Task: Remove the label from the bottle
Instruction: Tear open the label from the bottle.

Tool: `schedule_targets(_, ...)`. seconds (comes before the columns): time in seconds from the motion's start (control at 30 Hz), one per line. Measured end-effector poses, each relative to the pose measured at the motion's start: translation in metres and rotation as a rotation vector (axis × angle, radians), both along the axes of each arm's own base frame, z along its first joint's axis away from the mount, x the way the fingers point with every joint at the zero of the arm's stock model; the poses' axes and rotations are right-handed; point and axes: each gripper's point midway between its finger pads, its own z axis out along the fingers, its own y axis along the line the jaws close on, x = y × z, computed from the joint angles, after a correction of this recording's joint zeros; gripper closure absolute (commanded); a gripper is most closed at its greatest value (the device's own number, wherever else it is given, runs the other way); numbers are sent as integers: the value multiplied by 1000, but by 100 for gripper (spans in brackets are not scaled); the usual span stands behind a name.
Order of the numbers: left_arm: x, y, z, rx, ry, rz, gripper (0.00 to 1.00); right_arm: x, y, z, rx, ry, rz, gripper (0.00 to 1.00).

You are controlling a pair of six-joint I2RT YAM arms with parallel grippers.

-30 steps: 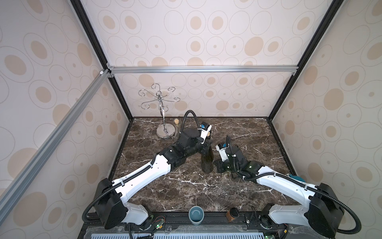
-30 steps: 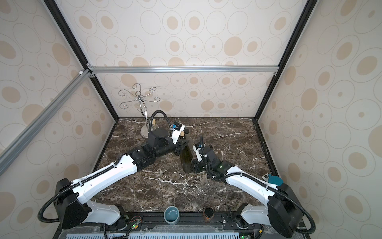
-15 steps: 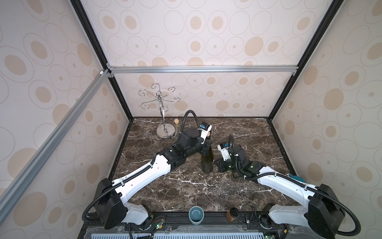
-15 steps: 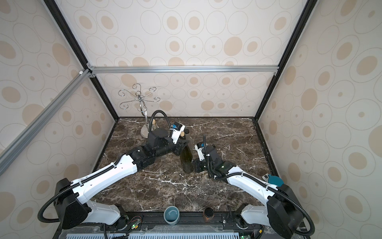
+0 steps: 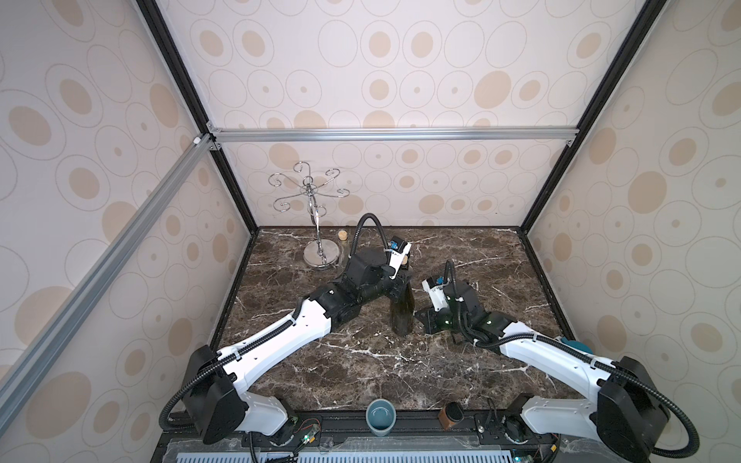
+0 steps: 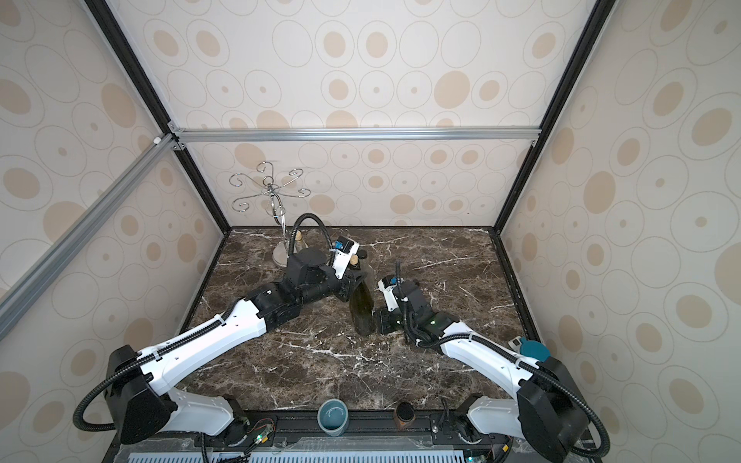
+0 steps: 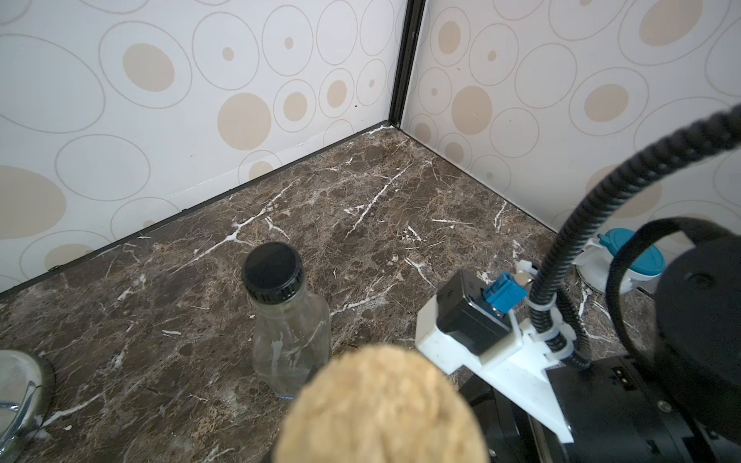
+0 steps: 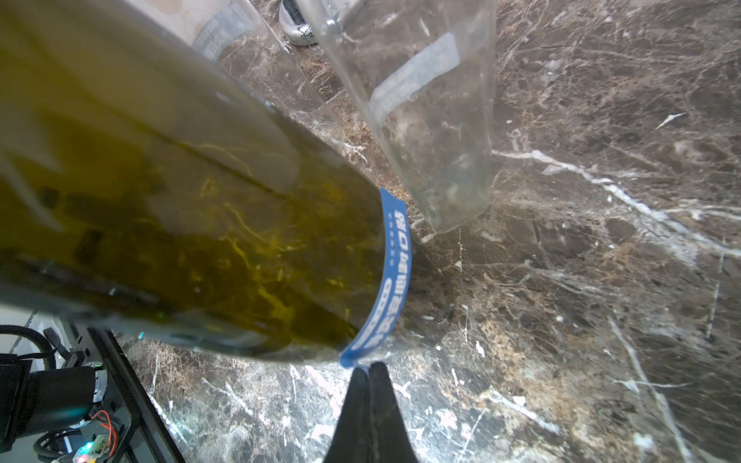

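An olive-green bottle [image 5: 402,316] [image 6: 362,312] stands upright mid-table with a cork [image 7: 381,405] in its mouth. My left gripper [image 5: 401,286] [image 6: 355,286] is shut on its neck; the cork hides the jaws in the left wrist view. A blue label [image 8: 391,272] with white print bands the middle of the bottle [image 8: 180,220]. One end of the label has lifted off the glass. My right gripper [image 8: 369,366] [image 5: 419,316] sits about halfway up the bottle, fingers pressed together at that loose end, which seems pinched between the tips.
A clear glass bottle [image 7: 280,312] [image 8: 433,120] with a black cap stands just behind the green one. A chrome glass rack [image 5: 318,252] and a small corked bottle [image 5: 343,240] stand at the back left. A blue cup [image 5: 380,415] sits at the front edge.
The right arm has shifted very slightly beside the bottle. Both grippers stay shut and the bottle has not moved.
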Motion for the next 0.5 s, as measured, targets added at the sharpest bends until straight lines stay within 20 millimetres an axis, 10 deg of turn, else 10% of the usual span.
schedule_targets(0.5,-1,0,0,4,1,-4,88,-1,-1,1,6,1,1,100)
